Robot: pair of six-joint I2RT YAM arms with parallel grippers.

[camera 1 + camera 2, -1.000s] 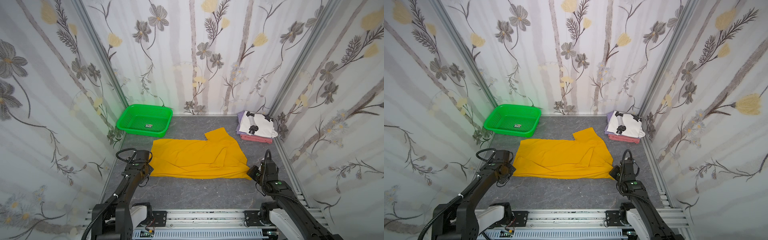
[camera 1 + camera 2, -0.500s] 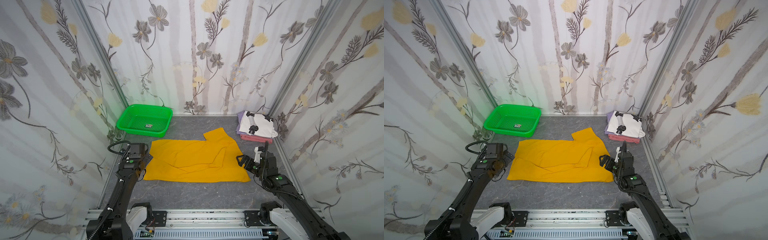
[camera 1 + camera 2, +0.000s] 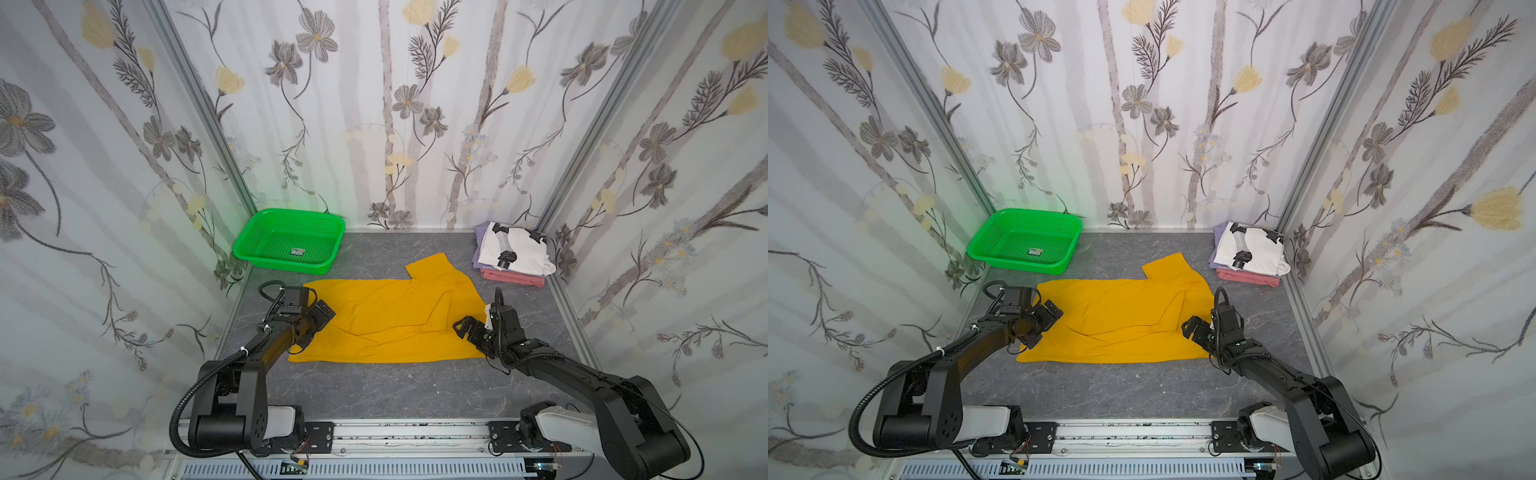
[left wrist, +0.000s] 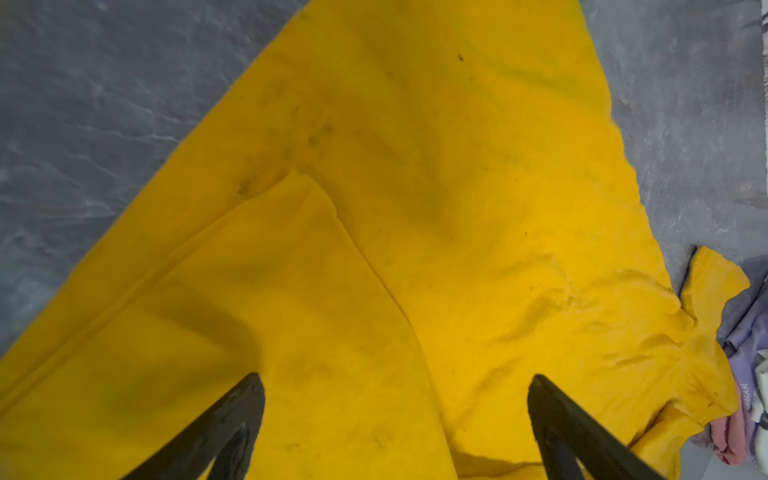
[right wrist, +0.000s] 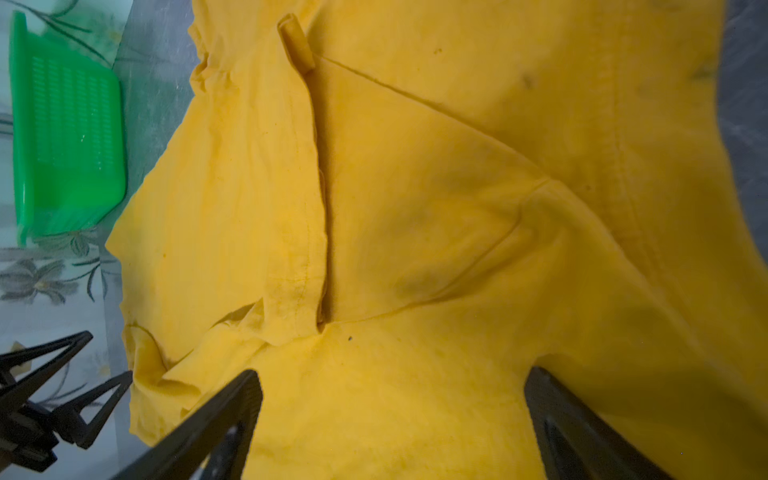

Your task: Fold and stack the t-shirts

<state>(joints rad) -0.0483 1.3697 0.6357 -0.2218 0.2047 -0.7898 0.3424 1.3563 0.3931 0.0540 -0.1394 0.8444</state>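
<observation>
Grey tabletop; yellow tee spread; basket sticker illegible

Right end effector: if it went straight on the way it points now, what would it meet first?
Most likely the mustard-yellow t-shirt: the right end effector, jaws open, angles down at the cloth, which fills its wrist view. The gap to the cloth is unclear.

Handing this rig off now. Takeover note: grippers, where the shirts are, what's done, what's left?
Left gripper: open, empty, at the left end of the yellow t-shirt.
Right gripper: open, empty, at its right end.
It lies spread mid-table, only partly folded.
Done: white printed t-shirt, lavender t-shirt, pink t-shirt folded and stacked in the far right corner.
To do: finish folding the yellow one, put it on the stack.
</observation>
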